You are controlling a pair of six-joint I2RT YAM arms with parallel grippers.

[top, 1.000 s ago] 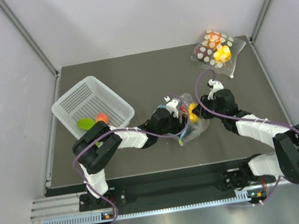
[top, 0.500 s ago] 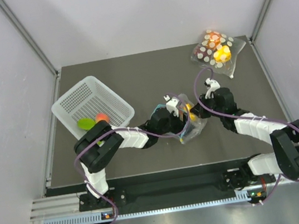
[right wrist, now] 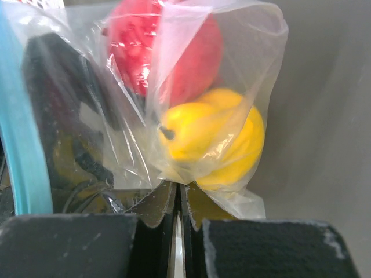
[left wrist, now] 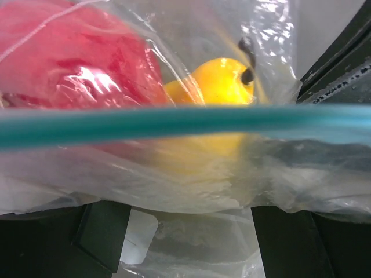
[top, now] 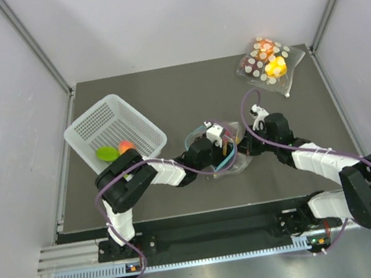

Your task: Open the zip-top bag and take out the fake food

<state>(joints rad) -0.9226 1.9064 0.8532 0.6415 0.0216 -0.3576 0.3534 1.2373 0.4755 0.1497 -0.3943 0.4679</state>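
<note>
The right gripper (right wrist: 177, 202) has pinched shut on the zip-top bag (right wrist: 255, 35), red fruit (right wrist: 191, 52) and yellow fruit (right wrist: 232, 133) inside; the left gripper (left wrist: 191, 231) stands wide open at the teal zip strip (left wrist: 185, 121)

Left gripper (left wrist: 192, 240) spread wide; right gripper (right wrist: 177, 201) clamped (fingertips meeting) on zip-top bag (right wrist: 246, 43).

Even, diffuse light from above leaves the dark worktop (top: 185, 86) bright and almost shadowless in the overhead view, and the polka-dot bag (top: 266, 62) at its far right corner glows a saturated orange-yellow. Both wrist views are very close: white glare streaks the crinkled zip-top bag (left wrist: 243, 174), and its teal zip strip (left wrist: 185, 121) is a smeared, out-of-focus band. The yellow fruit (right wrist: 208, 136) is fairly sharp, the red fruit (right wrist: 191, 52) softer, and the right tool (right wrist: 178, 200) blurs dark along the bottom edge.
</note>
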